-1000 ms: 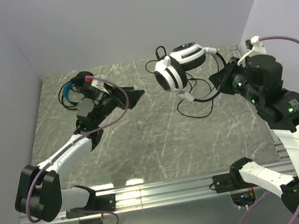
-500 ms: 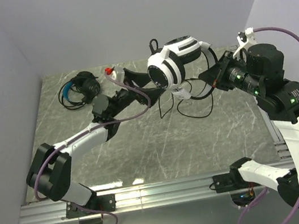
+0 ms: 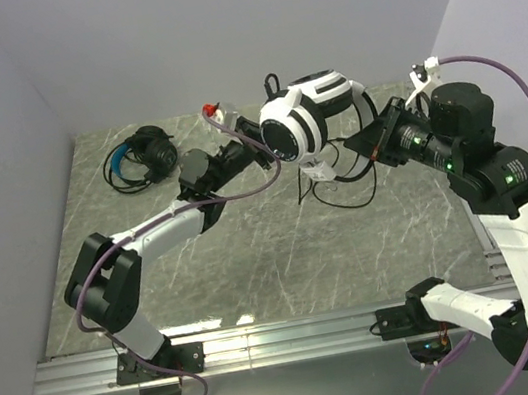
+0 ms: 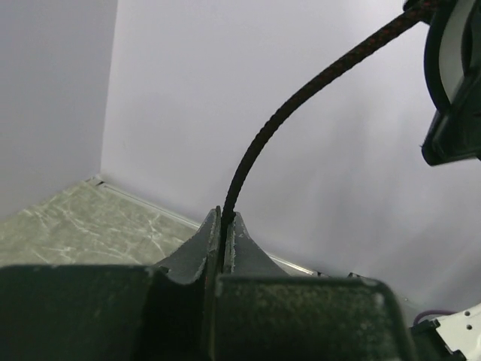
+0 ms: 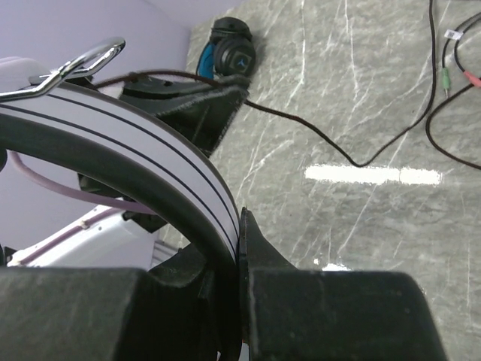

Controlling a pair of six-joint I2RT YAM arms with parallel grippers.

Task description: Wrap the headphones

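Grey-veined marble makes up the table [image 3: 254,260], boxed in by pale walls that rise straight from its left, back and right edges, with a metal rail [image 3: 297,332] along the near side

The left gripper [image 3: 264,149] has its jaws pressed together on a thin black braided cable [image 4: 301,90]. In its wrist view the cable comes straight out of the slit between the fingers and curves up and right toward the edge of an ear cup. That gripper sits right against the near cup of the white headset [image 3: 306,114], up off the marble toward the back of the table, with the left arm stretched long and diagonal across the left half.

The right gripper [image 3: 376,141] is clamped on the white headset's headband. The striped band fills its wrist view and passes between the closed fingers, so the headset hangs in the air between the two grippers, close to the back wall. Below it, more of the cable lies in loose loops on the table.

The black headset [image 3: 141,157], showing a bit of blue, rests by itself near the back left corner — just beside the left wall and well apart from both grippers. The widest open marble is the middle and near part, between the loops and the rail; the right arm stands close to the right wall
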